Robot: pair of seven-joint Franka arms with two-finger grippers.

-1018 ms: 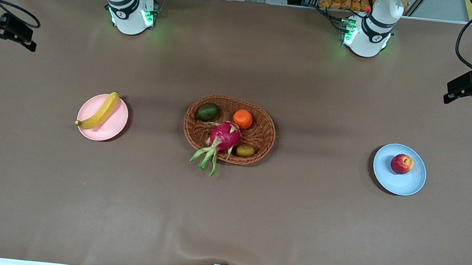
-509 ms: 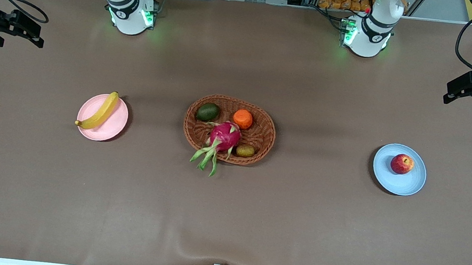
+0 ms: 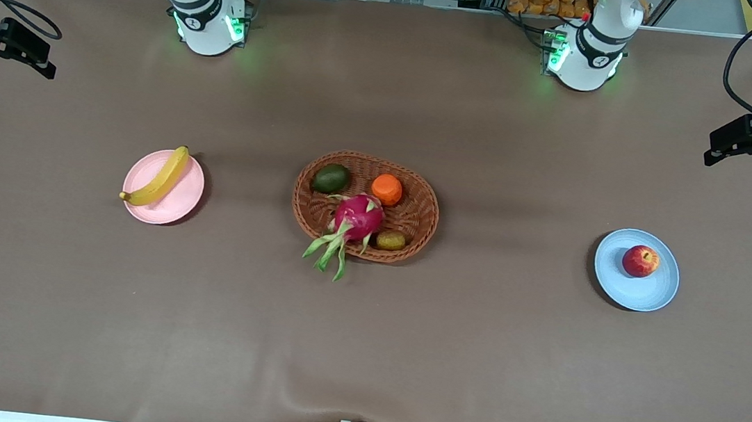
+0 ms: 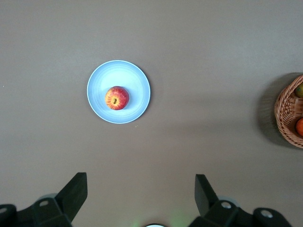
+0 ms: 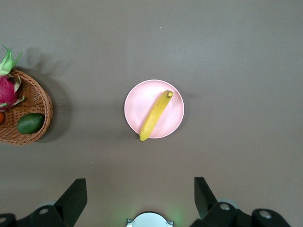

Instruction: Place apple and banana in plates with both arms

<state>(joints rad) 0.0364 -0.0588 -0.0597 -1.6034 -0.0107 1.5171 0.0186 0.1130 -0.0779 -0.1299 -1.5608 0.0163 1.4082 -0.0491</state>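
The yellow banana (image 3: 157, 179) (image 5: 155, 116) lies across the pale pink plate (image 3: 181, 203) (image 5: 135, 104) toward the right arm's end of the table. The red apple (image 3: 640, 260) (image 4: 117, 98) sits on the light blue plate (image 3: 640, 292) (image 4: 136, 101) toward the left arm's end. My right gripper (image 3: 12, 50) (image 5: 140, 187) hangs high over the table near the pink plate, open and holding nothing. My left gripper (image 3: 746, 145) (image 4: 140, 182) hangs high near the blue plate, also open and holding nothing.
An oval wicker basket (image 3: 419, 201) stands mid-table between the plates. It holds a magenta dragon fruit (image 3: 358, 216), an orange fruit (image 3: 387, 189), a green avocado (image 3: 331, 178) and a small brown-green fruit (image 3: 390, 240). Brown cloth covers the table.
My right gripper has shifted slightly high over its end of the table, and the left one barely. The fruit and plates have not moved.
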